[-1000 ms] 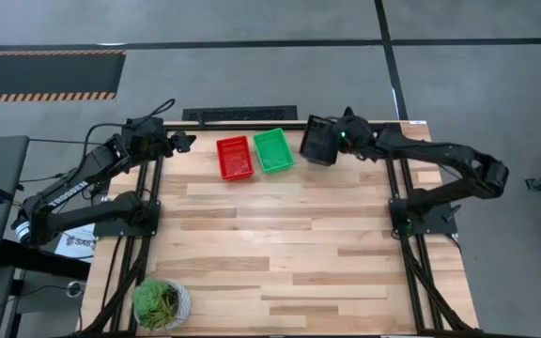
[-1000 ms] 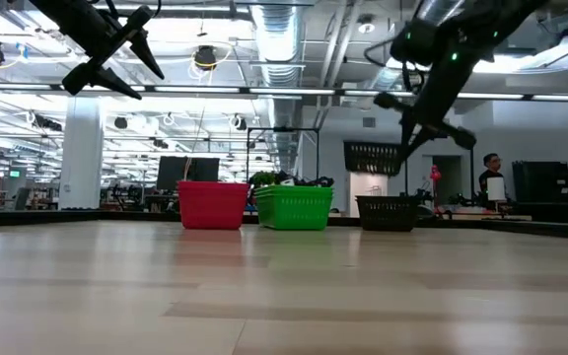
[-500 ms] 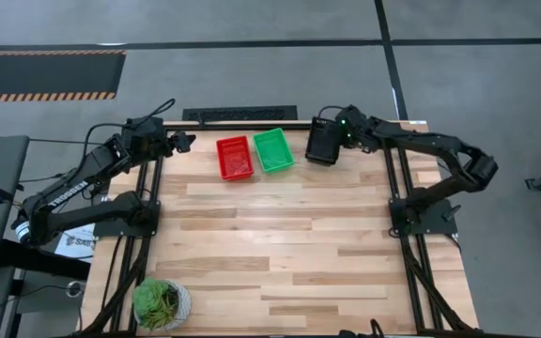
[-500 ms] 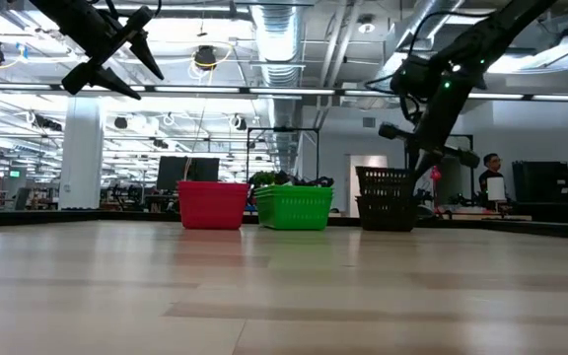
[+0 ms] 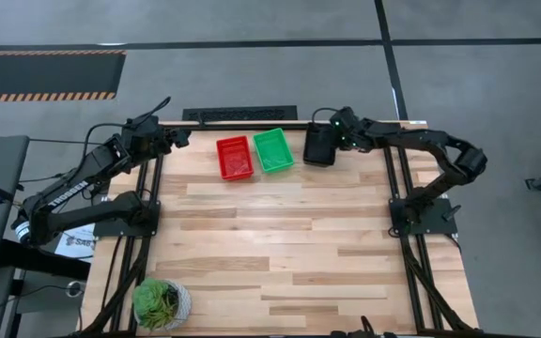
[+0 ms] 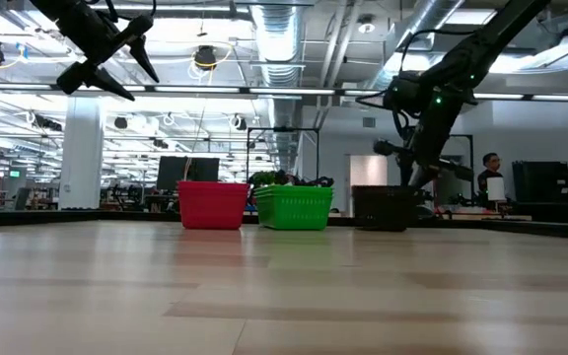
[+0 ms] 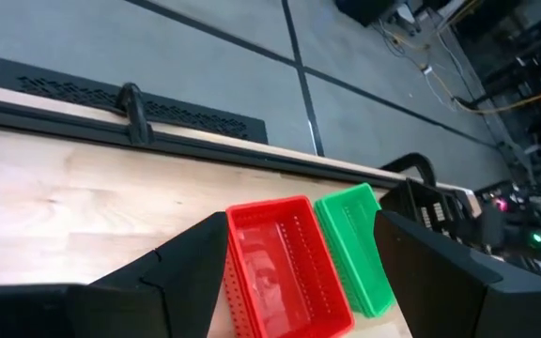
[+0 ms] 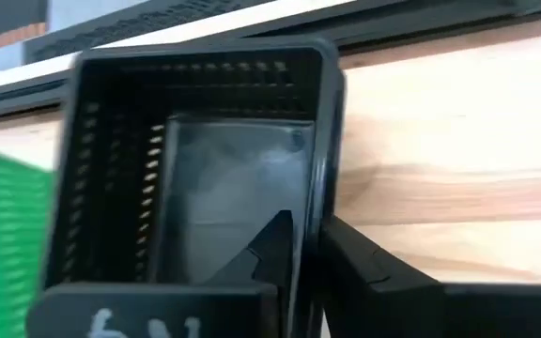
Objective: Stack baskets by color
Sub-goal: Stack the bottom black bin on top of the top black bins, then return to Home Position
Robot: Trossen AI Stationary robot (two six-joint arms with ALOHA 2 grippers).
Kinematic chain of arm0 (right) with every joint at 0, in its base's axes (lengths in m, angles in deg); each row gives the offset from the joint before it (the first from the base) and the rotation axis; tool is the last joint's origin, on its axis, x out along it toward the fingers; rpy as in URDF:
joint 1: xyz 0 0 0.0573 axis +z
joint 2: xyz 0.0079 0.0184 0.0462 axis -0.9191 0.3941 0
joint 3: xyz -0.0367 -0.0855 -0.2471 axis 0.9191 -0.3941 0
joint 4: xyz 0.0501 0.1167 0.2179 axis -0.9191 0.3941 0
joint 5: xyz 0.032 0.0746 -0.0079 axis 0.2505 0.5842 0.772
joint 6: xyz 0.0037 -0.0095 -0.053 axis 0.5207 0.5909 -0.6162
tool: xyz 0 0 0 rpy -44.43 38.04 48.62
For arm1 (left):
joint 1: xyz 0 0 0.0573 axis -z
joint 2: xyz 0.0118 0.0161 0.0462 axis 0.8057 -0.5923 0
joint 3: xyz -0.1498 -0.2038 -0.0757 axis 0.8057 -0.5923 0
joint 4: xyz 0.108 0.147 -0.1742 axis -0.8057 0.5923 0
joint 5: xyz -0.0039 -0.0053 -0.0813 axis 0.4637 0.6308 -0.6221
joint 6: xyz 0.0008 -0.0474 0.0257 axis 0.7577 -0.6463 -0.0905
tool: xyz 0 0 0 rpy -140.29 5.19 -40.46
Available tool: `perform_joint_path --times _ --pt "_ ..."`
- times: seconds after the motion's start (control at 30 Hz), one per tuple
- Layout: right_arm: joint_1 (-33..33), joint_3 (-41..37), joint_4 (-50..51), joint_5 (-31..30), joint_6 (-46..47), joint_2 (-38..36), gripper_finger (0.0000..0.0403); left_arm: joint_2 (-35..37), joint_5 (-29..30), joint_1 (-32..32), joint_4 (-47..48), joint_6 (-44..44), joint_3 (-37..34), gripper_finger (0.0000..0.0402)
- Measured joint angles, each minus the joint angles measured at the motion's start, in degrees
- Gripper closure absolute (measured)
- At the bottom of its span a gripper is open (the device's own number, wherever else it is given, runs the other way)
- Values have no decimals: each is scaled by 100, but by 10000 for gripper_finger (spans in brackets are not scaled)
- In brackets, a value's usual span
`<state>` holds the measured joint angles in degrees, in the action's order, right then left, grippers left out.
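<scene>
High view: black basket (image 5: 318,145) near table's (image 5: 280,244) far edge.

Grey concrete floor (image 5: 252,80) with a hazard-striped mat (image 5: 45,73); beyond, exposed ceiling ducts (image 6: 274,30) and strip lights.

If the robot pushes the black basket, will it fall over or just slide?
Probably slide. The black basket sits flat on the smooth wooden table and looks low and wide, so tipping seems unlikely. Its walls are thin mesh full of holes, so it is likely light and a bit bendy. The right gripper straddles one wall, which seems stiff enough to pinch.
</scene>
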<state>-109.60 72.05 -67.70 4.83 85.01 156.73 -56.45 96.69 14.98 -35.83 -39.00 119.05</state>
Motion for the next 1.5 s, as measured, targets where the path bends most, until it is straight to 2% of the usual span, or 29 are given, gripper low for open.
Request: perform_joint_path --times 0.2,0.4,0.7,0.8,0.9,1.0,1.1,1.17,1.27,1.33,1.4,1.5 --pt "370 -2 -372 292 -134 2 320 -23 61 0 -7 97 -1 145" --pt "615 -2 -366 249 -258 2 302 -79 63 0 -16 195 -1 145" --pt "522 0 -395 207 -453 -290 190 -86 62 0 -12 212 -2 145" --pt "475 -6 -396 194 -470 -663 159 -86 60 0 26 343 -2 145" --pt "449 -4 -388 341 -622 -1196 146 -84 -91 -2 83 211 0 145" --pt "542 -4 -329 681 -1000 -1788 143 -84 -378 -4 214 37 -2 145" --pt "795 -4 -216 974 -1436 -2374 143 -81 -409 0 289 97 -1 145" --pt "988 3 -97 991 -1903 -2709 143 -83 -442 -3 429 221 -1 145" --pt "1241 0 -25 990 -2028 -3167 143 -62 -770 1 428 -36 -4 145" --pt "1453 0 -239 986 -2486 -3456 143 -18 -770 24 224 419 -11 145" --pt "1775 -18 -666 988 -3242 -3673 143 -18 -878 134 -341 1444 -11 145" --pt "2248 -66 -1302 1200 -4422 -3895 143 -18 -1572 341 -1307 2811 -11 145"
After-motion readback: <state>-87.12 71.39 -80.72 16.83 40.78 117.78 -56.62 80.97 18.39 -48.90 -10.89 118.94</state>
